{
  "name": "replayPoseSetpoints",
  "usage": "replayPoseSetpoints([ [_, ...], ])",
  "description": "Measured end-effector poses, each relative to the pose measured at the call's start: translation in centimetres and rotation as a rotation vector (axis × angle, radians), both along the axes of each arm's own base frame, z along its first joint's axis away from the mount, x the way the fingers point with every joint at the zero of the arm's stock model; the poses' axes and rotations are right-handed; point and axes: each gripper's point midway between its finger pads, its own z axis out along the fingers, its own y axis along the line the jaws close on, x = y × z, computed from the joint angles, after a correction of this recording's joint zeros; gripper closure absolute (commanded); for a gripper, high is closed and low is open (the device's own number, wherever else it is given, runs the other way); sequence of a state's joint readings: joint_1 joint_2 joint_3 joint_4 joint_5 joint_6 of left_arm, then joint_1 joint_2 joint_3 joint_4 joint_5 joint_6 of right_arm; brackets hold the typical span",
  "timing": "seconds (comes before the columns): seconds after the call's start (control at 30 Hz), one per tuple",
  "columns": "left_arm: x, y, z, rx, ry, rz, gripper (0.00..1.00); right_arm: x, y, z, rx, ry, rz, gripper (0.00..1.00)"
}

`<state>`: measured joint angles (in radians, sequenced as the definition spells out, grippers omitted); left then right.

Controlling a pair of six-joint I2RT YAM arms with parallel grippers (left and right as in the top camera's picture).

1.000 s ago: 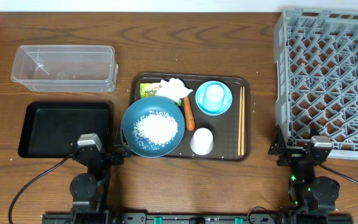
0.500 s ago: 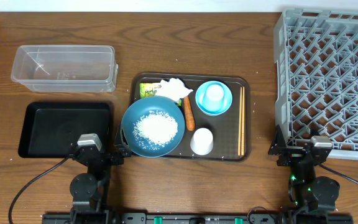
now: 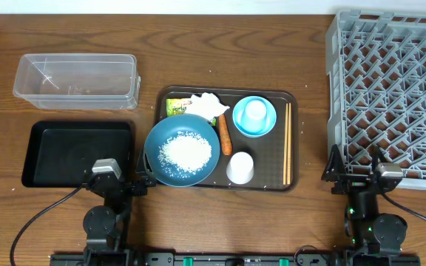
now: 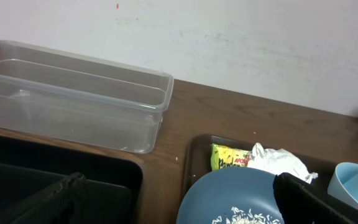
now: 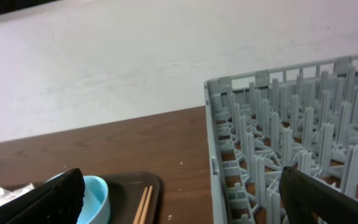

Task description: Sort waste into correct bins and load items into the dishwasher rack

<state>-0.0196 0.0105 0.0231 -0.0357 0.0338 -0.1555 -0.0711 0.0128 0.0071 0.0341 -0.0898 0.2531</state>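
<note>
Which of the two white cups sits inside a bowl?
The far cup, in the light blue bowl; the near cup stands directly on the brown tray.

Overhead: straight down, brown tray central. Left wrist: low, close, left of tray, facing wall. Right wrist: likewise, tray's right; both catch light blue bowl.

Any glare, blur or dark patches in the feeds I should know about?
Overhead: sharp, evenly lit; black tray reads as a flat dark patch. Left wrist: clear tub readable, left pincer fingers blurred black. Right wrist: rack sharp, right pincer fingers likewise dark.
</note>
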Motion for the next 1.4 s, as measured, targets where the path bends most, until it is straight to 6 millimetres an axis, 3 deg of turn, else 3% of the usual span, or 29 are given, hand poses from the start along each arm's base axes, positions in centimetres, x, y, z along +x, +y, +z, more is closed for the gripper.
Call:
replayPoseSetpoints([
  [0.2, 0.0, 0.0, 0.0, 0.000, 0.000, 0.000, 0.02, 0.0, 0.0, -1.6, 0.056, 0.068, 0.000, 0.01],
  [0.33, 0.0, 0.0, 0.0, 0.000, 0.000, 0.000, 0.02, 0.0, 0.1, -0.1, 0.193, 0.007, 0.010, 0.01],
  [0.47, 0.0, 0.0, 0.0, 0.000, 0.000, 0.000, 0.02, -0.1, 0.4, 1.8, 0.470, -0.057, 0.054, 0.01],
  [0.63, 0.0, 0.0, 0.0, 0.000, 0.000, 0.000, 0.03, -0.3, 1.5, 2.3, 0.786, -0.041, 0.144, 0.01],
  [0.83, 0.0, 0.0, 0.0, 0.000, 0.001, 0.000, 0.02, -1.5, 3.4, 6.5, 0.800, -0.157, 0.321, 0.01],
  [0.9, 0.0, 0.0, 0.0, 0.000, 0.001, 0.000, 0.02, -1.7, 3.8, 6.8, 0.791, -0.160, 0.347, 0.01],
  [1.07, 0.0, 0.0, 0.0, 0.000, 0.001, 0.000, 0.02, -1.3, 4.0, 5.2, 0.751, -0.097, 0.330, 0.01],
  [1.27, 0.0, 0.0, 0.0, 0.000, 0.001, 0.000, 0.02, -0.2, 2.5, -0.9, 0.692, 0.102, 0.148, 0.01],
  [1.4, 0.0, 0.0, 0.0, 0.000, 0.001, 0.000, 0.02, 0.0, 0.7, -2.5, 0.667, 0.124, 0.026, 0.01],
])
